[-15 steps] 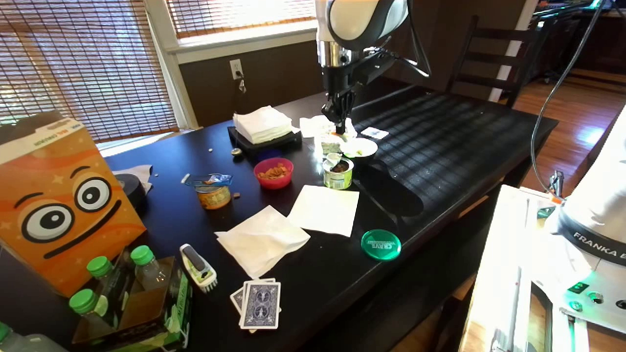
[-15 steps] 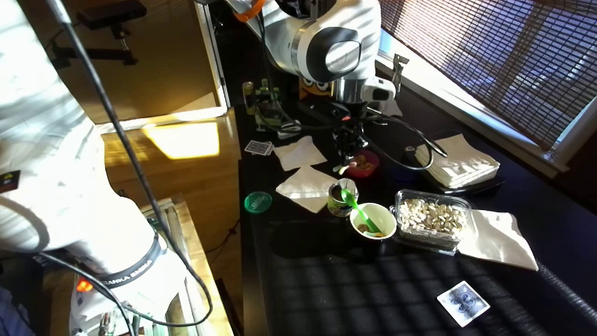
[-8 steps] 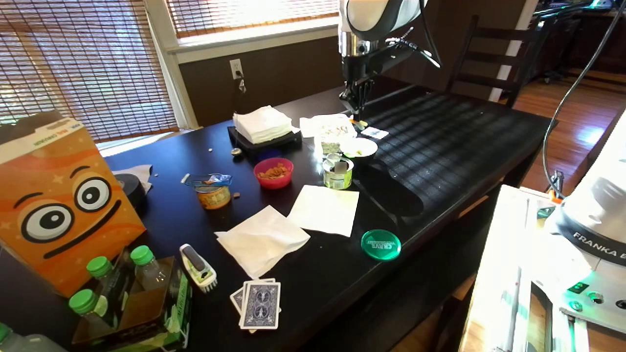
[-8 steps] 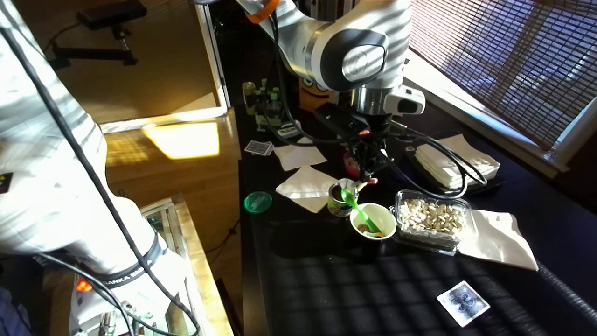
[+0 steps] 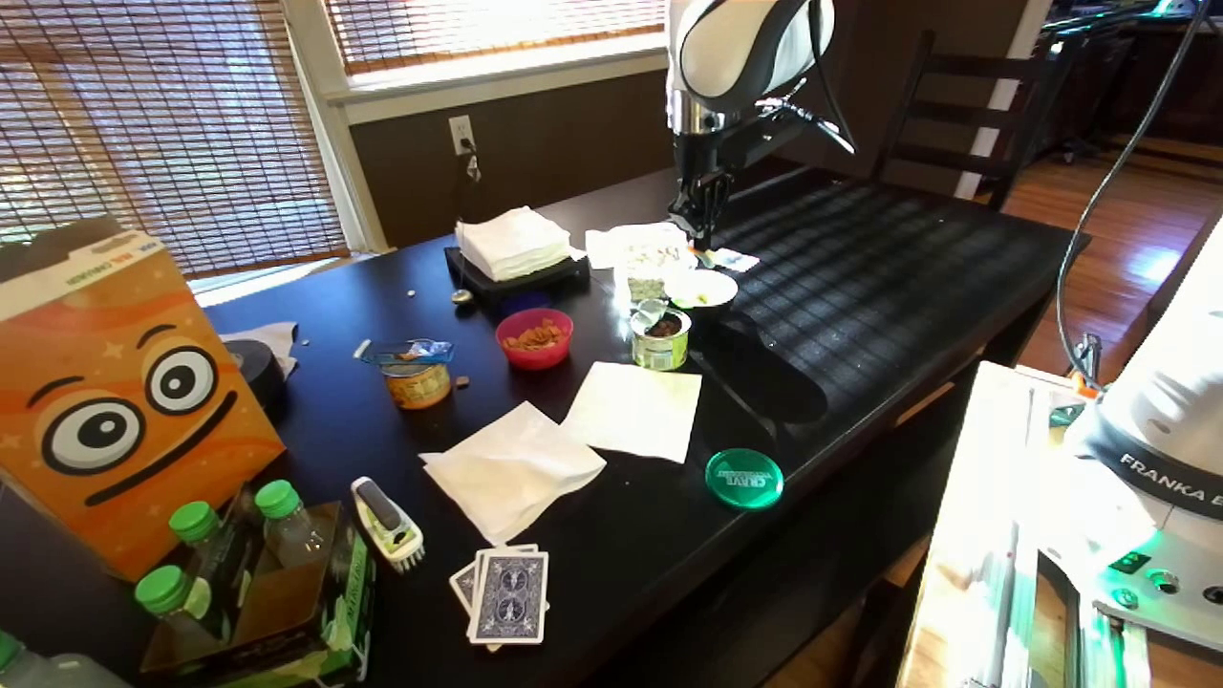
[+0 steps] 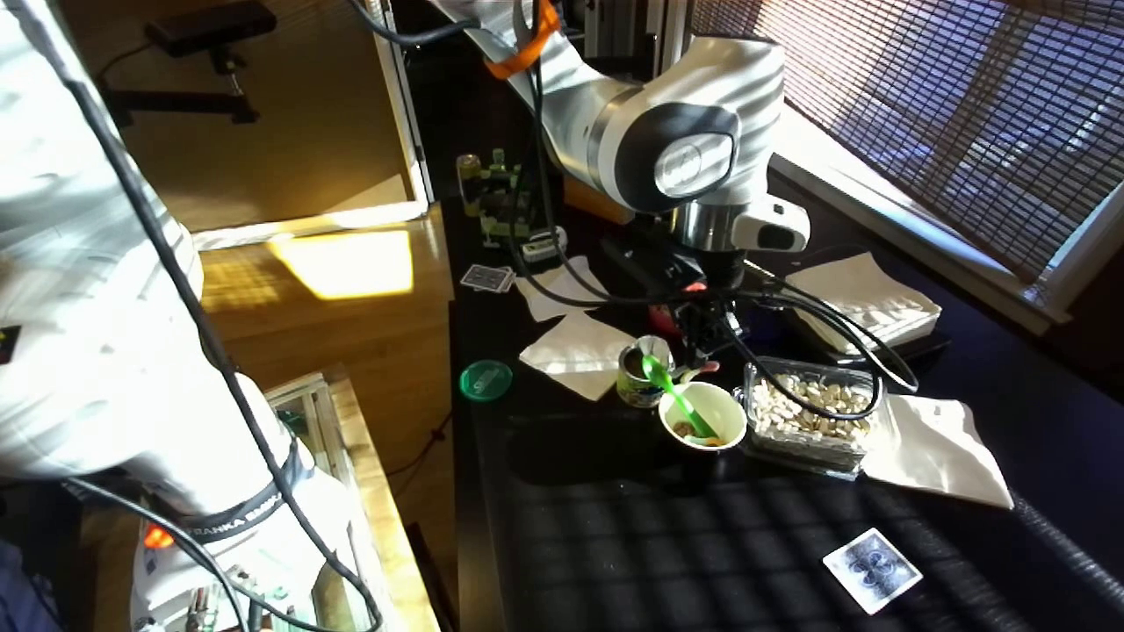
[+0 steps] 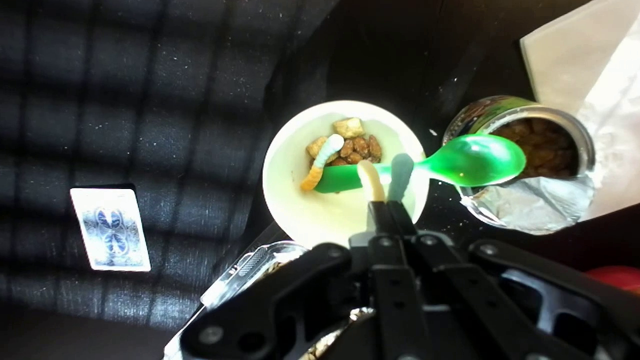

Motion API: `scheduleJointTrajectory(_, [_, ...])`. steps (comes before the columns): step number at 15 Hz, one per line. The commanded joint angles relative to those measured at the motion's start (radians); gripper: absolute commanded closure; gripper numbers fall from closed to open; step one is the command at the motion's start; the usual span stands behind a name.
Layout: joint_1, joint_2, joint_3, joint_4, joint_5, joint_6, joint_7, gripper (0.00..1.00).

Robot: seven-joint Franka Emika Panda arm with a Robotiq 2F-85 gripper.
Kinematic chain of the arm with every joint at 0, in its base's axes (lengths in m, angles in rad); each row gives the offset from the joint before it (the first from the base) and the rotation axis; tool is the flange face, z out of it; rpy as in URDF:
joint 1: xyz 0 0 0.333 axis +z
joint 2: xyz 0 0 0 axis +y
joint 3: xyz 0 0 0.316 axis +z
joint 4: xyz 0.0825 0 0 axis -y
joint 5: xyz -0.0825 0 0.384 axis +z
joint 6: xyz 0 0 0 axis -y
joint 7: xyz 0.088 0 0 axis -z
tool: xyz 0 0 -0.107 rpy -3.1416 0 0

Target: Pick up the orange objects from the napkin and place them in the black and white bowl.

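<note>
The black and white bowl (image 7: 327, 215) stands on the dark table; it shows in both exterior views (image 5: 702, 289) (image 6: 727, 417). Inside lie a teal and orange gummy worm (image 7: 312, 179), brown nuts, pale cubes and a green spoon (image 7: 480, 160) sticking out over the rim. My gripper (image 7: 385, 202) is shut on another gummy worm (image 7: 371, 181), with one pale yellow end and one grey-blue end poking out; an end looks orange-pink in an exterior view (image 6: 709, 368). The gripper is just above the bowl, near its rim. The pale napkin (image 5: 632, 411) shows no orange pieces.
An open can (image 5: 659, 349) stands close beside the bowl. A clear box of seeds (image 6: 812, 417) is on its other side. A red bowl (image 5: 537, 344), a crumpled napkin (image 5: 516, 468), a stack of napkins (image 5: 516, 244) and a green lid (image 5: 745, 478) are around.
My gripper has moved from near the open can towards the black and white bowl, carrying the gummy worm, and has then come lower. The objects on the table have not moved.
</note>
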Motion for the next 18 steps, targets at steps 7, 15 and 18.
scheduleJointTrajectory(7, [0.001,0.128,-0.023,0.017,-0.019,0.153,0.032,0.98])
scheduleJointTrajectory(15, [0.029,0.124,-0.055,0.004,-0.055,0.184,0.085,0.49])
scheduleJointTrajectory(18, [0.046,0.100,-0.063,-0.010,-0.091,0.177,0.127,0.28])
